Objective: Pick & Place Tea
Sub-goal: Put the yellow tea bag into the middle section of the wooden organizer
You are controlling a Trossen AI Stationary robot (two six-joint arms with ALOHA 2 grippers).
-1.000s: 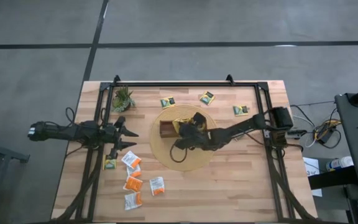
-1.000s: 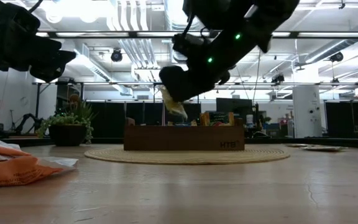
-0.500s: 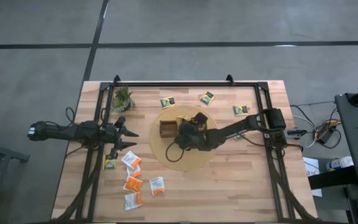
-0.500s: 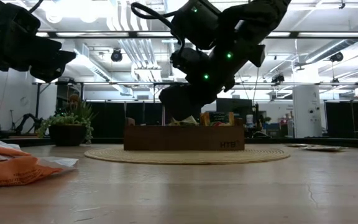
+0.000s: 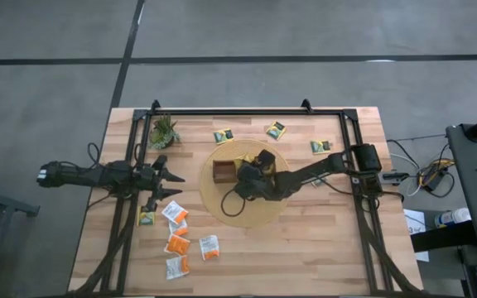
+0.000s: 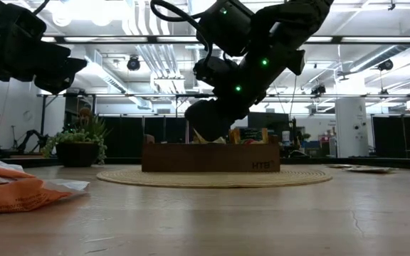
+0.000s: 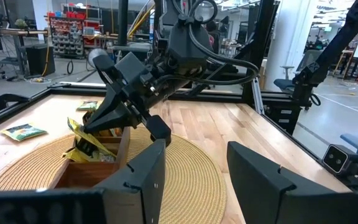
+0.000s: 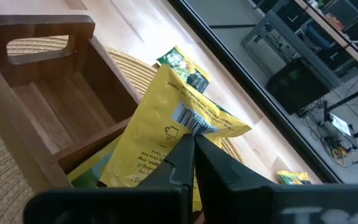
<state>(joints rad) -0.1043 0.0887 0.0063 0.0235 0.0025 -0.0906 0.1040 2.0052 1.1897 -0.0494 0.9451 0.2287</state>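
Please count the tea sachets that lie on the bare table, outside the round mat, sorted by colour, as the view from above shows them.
Yellow-and-green sachets: 4
Orange or white-and-orange sachets: 5
Total: 9

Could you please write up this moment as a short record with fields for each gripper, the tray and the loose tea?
right gripper: shut on yellow sachet, over the wooden tray
left gripper: open, holds nothing, waits at the table's left side
tray: on the round woven mat
loose tea: orange sachets near the left arm; yellow ones along the far edge
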